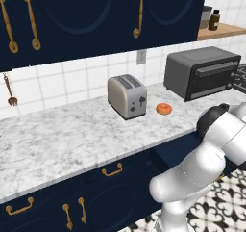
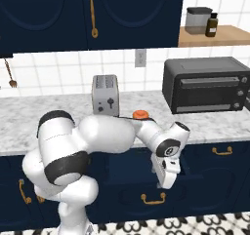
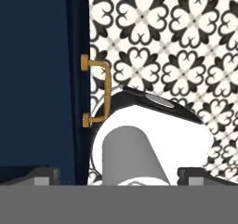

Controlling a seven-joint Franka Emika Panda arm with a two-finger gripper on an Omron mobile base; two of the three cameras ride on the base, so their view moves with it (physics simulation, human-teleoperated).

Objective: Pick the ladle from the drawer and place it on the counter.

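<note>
1. Hanging low in front of the cabinets with tips aimed down at the patterned floor: pincer spread wide, nothing held between the fingers.
2. Just beside one fingertip: the navy face of the drawer, with its brass pull jutting out toward the gap between the tips, close but untouched.
3. First hazard, judged from that closeness: knocking a finger against the pull or scraping the drawer face on any further drop or sideways swing.
4. Second hazard: reaching into the drawer from this downward pose with the inside hidden, so groping almost blind for a wire-thin handle, with a fair chance of closing on air or pinching off-centre and ending with a swinging or slipping ladle.
5. Third hazard: catching the long handle on the thick pale edge of the desk during the lift, given the slab behind the pincer.
6. Ladle itself hidden. Judged to lie within the drawer, lower than the tips; exact lie and heading impossible to tell.
7. Farthest out, well above the pincer: toaster and a small orange ring on the desk, worth avoiding when choosing a landing spot.
</note>
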